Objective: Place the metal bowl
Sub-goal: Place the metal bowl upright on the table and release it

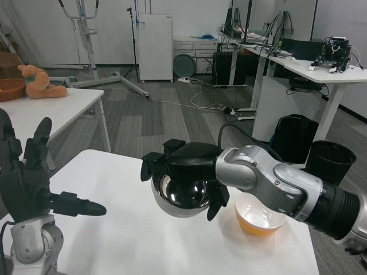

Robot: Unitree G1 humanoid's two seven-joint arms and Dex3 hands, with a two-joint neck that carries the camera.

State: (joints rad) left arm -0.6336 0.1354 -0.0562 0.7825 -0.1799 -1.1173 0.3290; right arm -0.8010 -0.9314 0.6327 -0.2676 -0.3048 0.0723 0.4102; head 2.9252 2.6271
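My right hand (186,167) grips the metal bowl (183,197) from above, its black fingers wrapped over the rim. The shiny bowl hangs over the white table (143,240), right of centre, and I cannot tell whether its bottom touches the top. A yellow bowl with a white inside (259,216) stands on the table just to the right of it. My left hand (34,183) is raised at the left edge, fingers spread and upright, holding nothing.
A second white table (51,109) at the far left carries a plush toy (40,82) and a brown basket. Beyond the table are desks with cables, a black bin (330,163) and a white cabinet.
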